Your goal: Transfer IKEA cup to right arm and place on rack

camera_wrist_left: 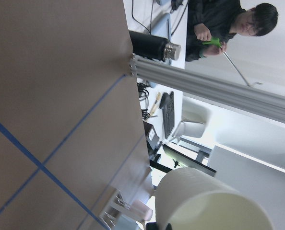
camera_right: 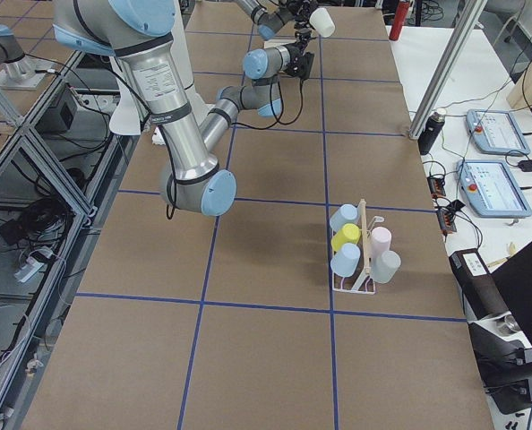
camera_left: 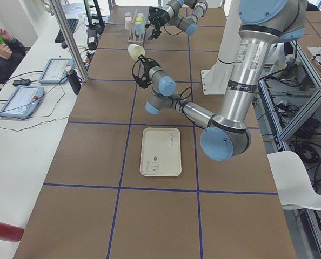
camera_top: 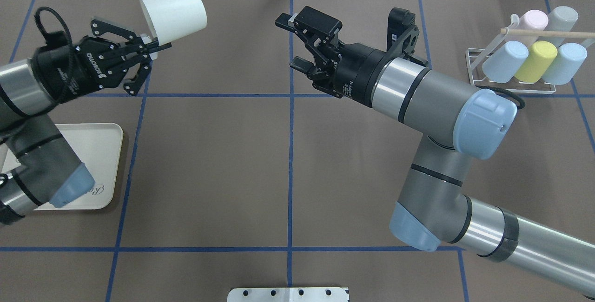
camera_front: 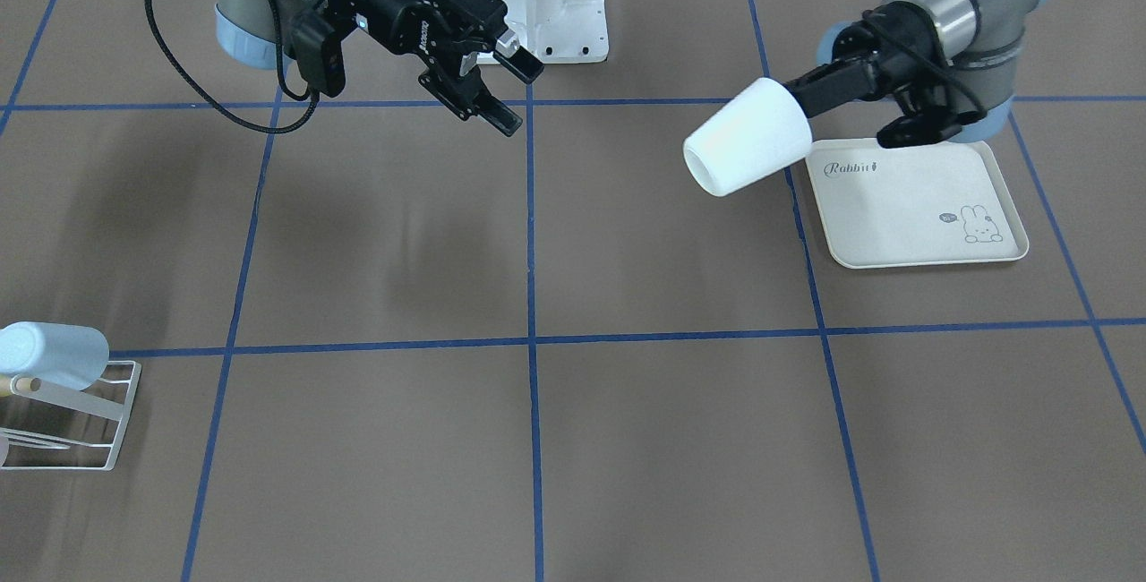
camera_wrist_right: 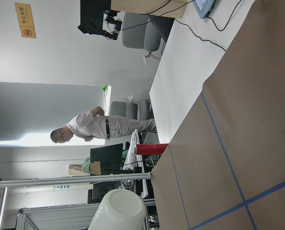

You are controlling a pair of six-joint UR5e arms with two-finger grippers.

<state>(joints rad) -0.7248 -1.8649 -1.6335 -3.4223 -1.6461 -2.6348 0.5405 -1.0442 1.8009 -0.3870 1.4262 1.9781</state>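
Cup (camera_top: 173,16), clamped in my left gripper (camera_top: 155,45) near the table's far edge, awaits handover; my right gripper (camera_top: 289,41), jaws wide, must close in.

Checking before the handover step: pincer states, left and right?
Left pincer: closed, holding the white cup by its rim.
Right pincer: open, holding nothing.

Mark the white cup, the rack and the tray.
cup (camera_top: 174,16): overhead view, middle of its side wall.
rack (camera_top: 544,33): overhead view, on its wooden rod.
tray (camera_front: 895,215): front-facing view, bare middle of its floor.
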